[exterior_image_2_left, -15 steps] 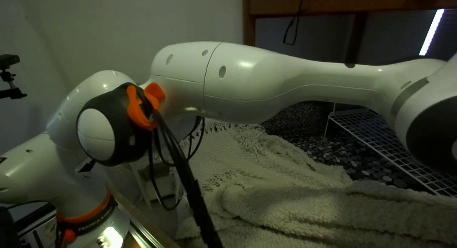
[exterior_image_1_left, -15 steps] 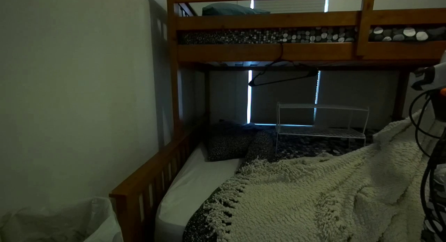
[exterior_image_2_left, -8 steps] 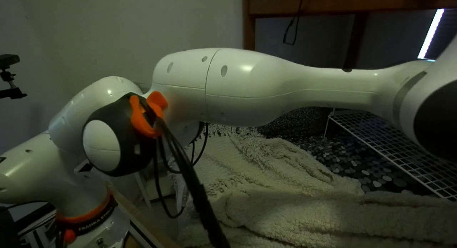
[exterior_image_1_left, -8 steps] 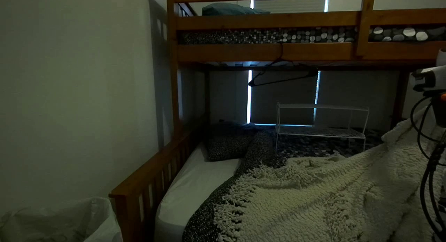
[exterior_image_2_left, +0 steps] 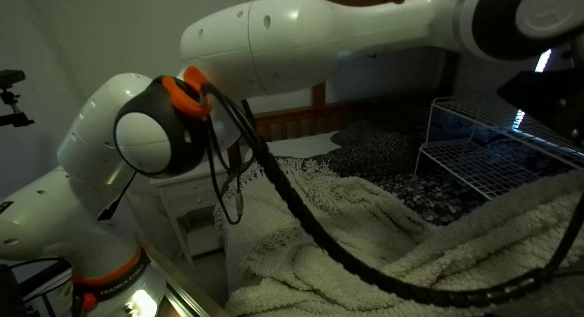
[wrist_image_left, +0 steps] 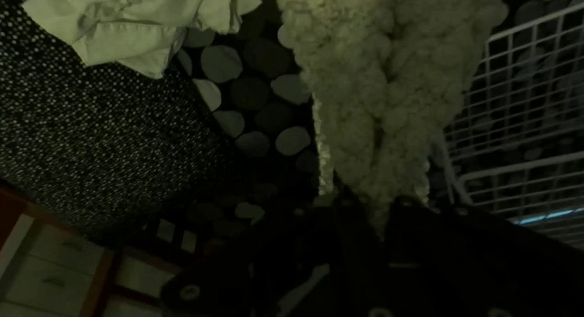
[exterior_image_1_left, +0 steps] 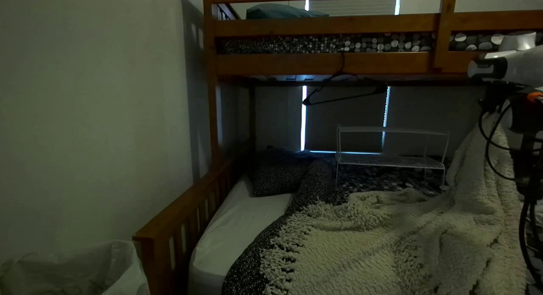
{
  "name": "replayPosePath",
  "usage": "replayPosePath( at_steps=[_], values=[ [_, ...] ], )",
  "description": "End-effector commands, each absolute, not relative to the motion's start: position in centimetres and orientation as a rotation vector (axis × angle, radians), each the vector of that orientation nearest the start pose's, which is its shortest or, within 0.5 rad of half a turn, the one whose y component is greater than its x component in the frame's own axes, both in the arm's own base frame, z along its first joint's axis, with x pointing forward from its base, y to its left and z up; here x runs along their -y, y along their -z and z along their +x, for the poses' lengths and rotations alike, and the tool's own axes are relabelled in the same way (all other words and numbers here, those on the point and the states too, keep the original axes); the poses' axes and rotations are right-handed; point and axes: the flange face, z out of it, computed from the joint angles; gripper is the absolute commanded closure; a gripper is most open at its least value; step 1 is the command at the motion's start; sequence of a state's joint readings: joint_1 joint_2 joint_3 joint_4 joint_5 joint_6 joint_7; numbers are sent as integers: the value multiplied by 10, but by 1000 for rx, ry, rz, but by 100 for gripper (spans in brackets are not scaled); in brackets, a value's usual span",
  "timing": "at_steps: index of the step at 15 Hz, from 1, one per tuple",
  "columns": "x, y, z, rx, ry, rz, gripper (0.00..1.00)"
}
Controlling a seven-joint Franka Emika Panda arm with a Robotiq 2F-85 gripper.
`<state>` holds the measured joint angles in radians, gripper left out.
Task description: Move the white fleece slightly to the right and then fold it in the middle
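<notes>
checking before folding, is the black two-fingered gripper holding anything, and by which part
The cream-white nubbly fleece blanket, by a bunched peak; edge or middle unclear.

My arm (exterior_image_2_left: pixel 296 43) has risen. In an exterior view its forearm now runs close to the top edge, uncovering the upper shelf of a white wire rack (exterior_image_2_left: pixel 479 166), a wooden bed rail (exterior_image_2_left: pixel 287 118) and a patch of white sheet (exterior_image_2_left: pixel 303 145). My black cable (exterior_image_2_left: pixel 306 216), nearly straight before, now sags in a wide curve. In both exterior views the white fleece (exterior_image_2_left: pixel 383 221) climbs more steeply at the right, up toward my pincer (wrist_image_left: pixel 374 205); its left-hand fringe (exterior_image_1_left: pixel 282 257) lies slightly further right than a second ago.
</notes>
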<state>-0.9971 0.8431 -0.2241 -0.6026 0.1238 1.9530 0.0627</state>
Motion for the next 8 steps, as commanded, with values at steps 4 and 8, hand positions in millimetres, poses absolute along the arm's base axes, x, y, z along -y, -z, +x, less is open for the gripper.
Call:
replayPosePath(
  at_steps=[4,8],
  values=[
    [630,-631,326,-1506,318,-2792,97],
    [632,-632,331,-1541,324,-2809,89]
  ],
)
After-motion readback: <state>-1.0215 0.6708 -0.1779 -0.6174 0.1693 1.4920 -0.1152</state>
